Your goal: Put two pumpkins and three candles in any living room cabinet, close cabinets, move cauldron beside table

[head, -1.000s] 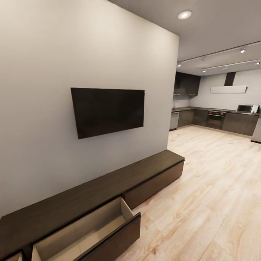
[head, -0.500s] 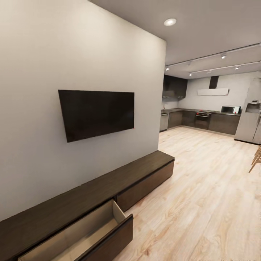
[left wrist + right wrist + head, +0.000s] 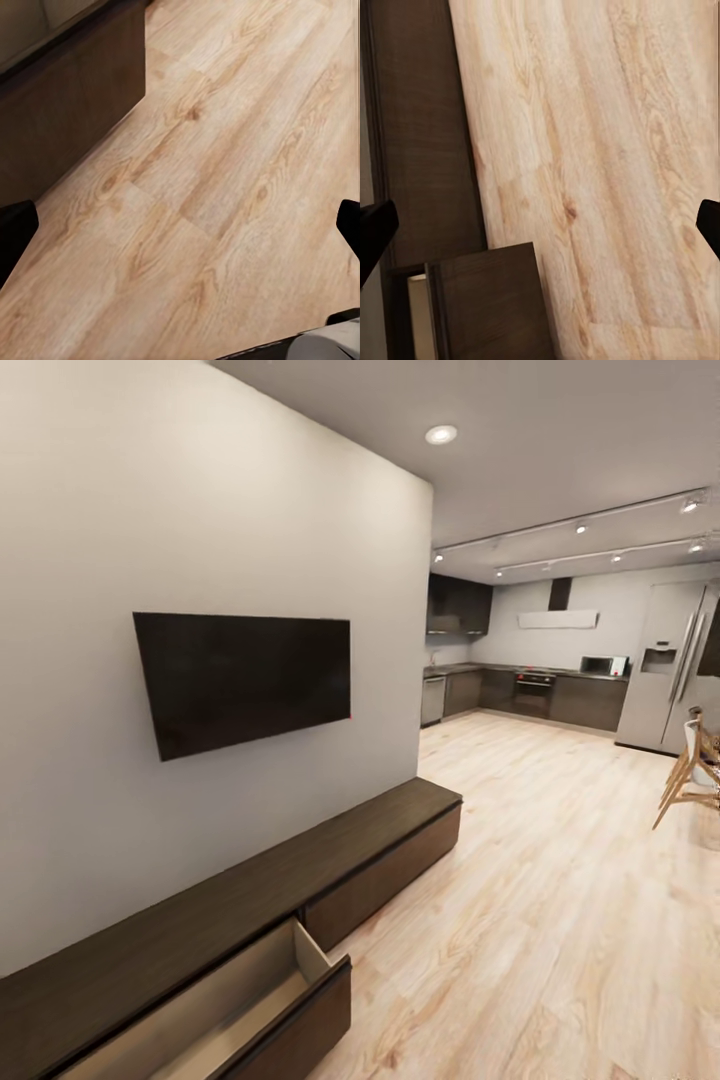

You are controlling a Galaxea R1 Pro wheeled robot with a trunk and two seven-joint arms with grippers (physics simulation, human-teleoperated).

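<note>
The long dark brown cabinet (image 3: 250, 890) runs along the white wall in the head view. One of its drawers (image 3: 220, 1010) is pulled out at the lower left, and the part of its pale inside that I see holds nothing. The drawer front (image 3: 385, 880) beside it is shut. My left gripper (image 3: 180, 229) is open over bare plank floor, with the cabinet's dark side (image 3: 67, 112) close by. My right gripper (image 3: 540, 229) is open above the floor beside the cabinet (image 3: 424, 135) and the pulled-out drawer front (image 3: 487, 307). Pumpkins, candles, cauldron and table are out of view.
A black TV (image 3: 245, 678) hangs on the wall above the cabinet. Light plank floor (image 3: 540, 920) stretches toward the dark kitchen cabinets (image 3: 520, 695) at the back. A steel fridge (image 3: 665, 680) and a wooden chair (image 3: 690, 770) stand at the far right.
The head camera has swung to the right: the TV and cabinet sit further left in the picture, and the fridge and chair have come into view. The drawer stays pulled out.
</note>
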